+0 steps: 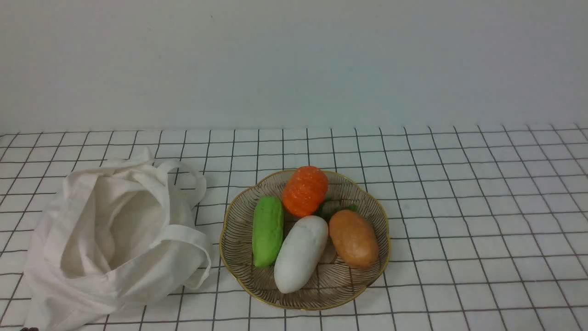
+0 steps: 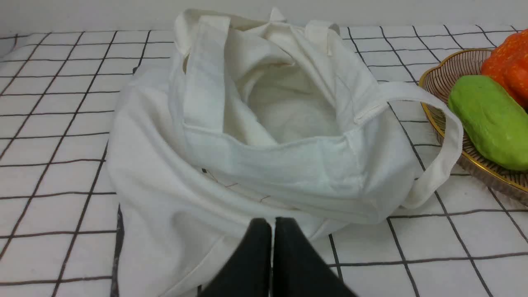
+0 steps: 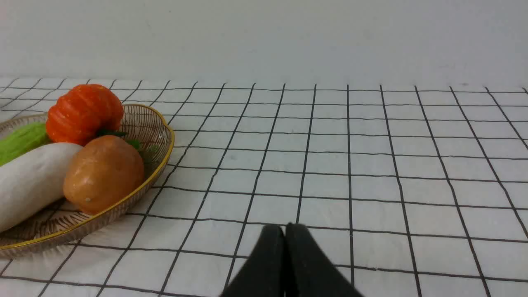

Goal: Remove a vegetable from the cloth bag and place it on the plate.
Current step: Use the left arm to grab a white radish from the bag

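Radish lies on the plate toward 6 o'clock, its leaves mostly hidden behind potato and pumpkin. Bag, at the plate's 9 o'clock, gapes, and folds hide its bottom. Left gripper and right gripper are pinched closed on nothing, only their tips in frame.

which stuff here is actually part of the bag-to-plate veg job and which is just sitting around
Job: cloth bag, plate, white radish lying on the plate.
Just lying about: green cucumber, orange pumpkin, brown potato, all on the plate too.
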`<state>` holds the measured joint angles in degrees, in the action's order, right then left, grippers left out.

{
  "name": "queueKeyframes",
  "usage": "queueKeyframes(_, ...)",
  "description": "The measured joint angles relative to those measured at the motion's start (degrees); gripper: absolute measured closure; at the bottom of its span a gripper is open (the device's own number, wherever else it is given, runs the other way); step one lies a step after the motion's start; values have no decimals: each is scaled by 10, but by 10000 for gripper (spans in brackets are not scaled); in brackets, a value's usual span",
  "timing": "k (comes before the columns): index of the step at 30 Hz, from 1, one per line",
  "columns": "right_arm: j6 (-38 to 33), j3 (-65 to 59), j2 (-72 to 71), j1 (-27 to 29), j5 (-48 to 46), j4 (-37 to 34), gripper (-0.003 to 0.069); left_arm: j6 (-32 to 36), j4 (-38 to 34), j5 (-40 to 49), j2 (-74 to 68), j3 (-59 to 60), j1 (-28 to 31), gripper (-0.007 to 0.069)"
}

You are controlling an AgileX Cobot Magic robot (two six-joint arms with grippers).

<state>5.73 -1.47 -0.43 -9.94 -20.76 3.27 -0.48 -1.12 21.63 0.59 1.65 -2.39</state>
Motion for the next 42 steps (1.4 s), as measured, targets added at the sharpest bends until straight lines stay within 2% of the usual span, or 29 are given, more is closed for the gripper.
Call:
queueKeyframes(23, 1, 0, 0, 0, 0, 0, 673, 5, 4, -1, 0, 0, 0, 632)
queueKeyframes(26, 1, 0, 0, 0, 0, 0, 673, -5, 4, -24, 0, 0, 0, 632)
queueKeyframes(31, 3, 0, 0, 0, 0, 0, 673, -90, -94, -132, 0, 0, 0, 632)
queueKeyframes(39, 3, 0, 0, 0, 0, 0, 673, -131, -211, -272, 0, 0, 0, 632)
queueKeyframes(40, 3, 0, 0, 0, 0, 0, 673, -137, -234, -338, 0, 0, 0, 632)
queueKeyframes(42, 3, 0, 0, 0, 0, 0, 673, -141, -257, -413, 0, -6, 0, 632)
